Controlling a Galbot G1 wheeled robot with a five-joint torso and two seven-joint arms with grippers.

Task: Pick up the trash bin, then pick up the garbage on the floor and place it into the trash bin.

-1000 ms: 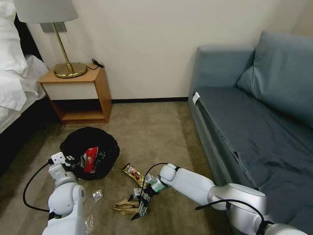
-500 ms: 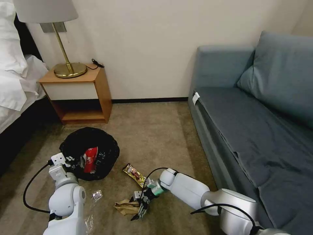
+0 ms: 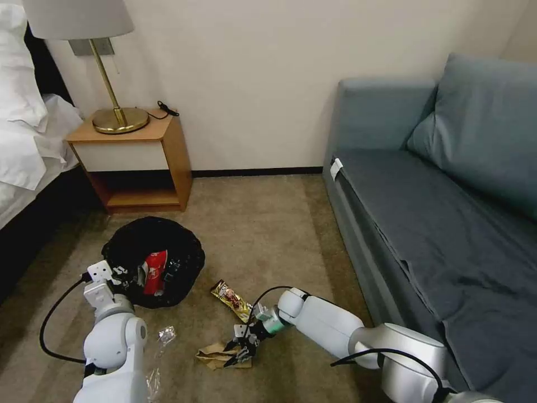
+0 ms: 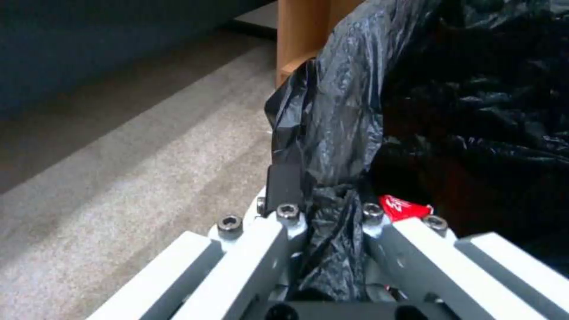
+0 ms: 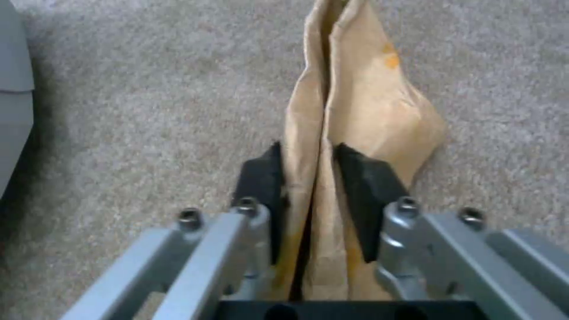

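Observation:
The trash bin [image 3: 184, 254] sits on the carpet, its crinkled black bag draped over the rim, with a red-and-white snack bag [image 3: 154, 272] inside. My left gripper [image 3: 124, 276] is shut on the near rim, and the bag [image 4: 350, 111] is bunched between its fingers [image 4: 285, 180]. The red snack bag [image 4: 403, 207] lies just beyond them. My right gripper [image 3: 235, 356] is low on the floor, shut on the crumpled brown paper bag [image 3: 209, 355]. Its black pads [image 5: 362, 178] pinch the folded paper [image 5: 367, 102] from both sides. A gold-brown wrapper [image 3: 230, 298] lies between bin and gripper.
Clear crinkled plastic [image 3: 166, 334] lies on the carpet beside my left arm. A wooden nightstand [image 3: 140, 162] with a brass lamp stands behind the bin, a bed [image 3: 22, 140] at the left. A grey-blue sofa [image 3: 425, 224] runs along the right. Open carpet lies between.
My right gripper has dropped lower onto the brown paper bag and its fingers have come together on it. The left arm and the bin have stayed where they were.

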